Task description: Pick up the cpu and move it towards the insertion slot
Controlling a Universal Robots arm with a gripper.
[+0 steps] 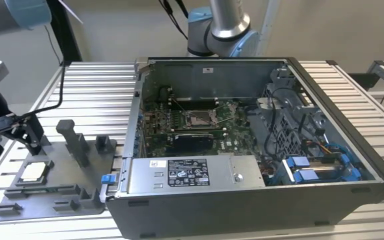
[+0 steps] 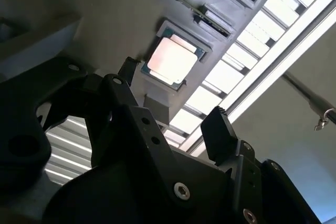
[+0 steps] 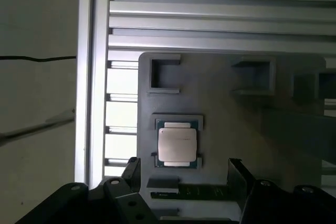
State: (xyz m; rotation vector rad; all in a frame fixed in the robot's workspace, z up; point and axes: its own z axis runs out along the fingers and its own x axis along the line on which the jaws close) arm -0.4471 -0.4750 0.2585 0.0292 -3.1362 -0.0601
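Closest to both wrist cameras, the two black fingers [image 3: 237,179] [image 2: 216,129] stand spread wide with nothing between them. Past their tips, in both wrist views, the cpu [image 3: 177,144] [image 2: 172,59] lies flat in a square recess of the grey fixture tray [image 3: 236,129] [image 2: 131,14], silvery top up and untouched.

In the exterior view the cpu [image 1: 34,171] sits in the lower left of the frame, near the tray's [image 1: 55,176] left edge. The fingers [image 1: 28,134] hang above it at the left edge of the frame, clear of the chip. The tray rests on the slatted aluminium counter [image 1: 92,90].

Farther in, at the centre of the frame, an open computer case [image 1: 372,170] lies on its side. The insertion slot [image 1: 199,118] shows on the green board inside it, well apart from the cpu. Behind the case, at the top of the frame, rises the arm's grey column [image 1: 224,20].
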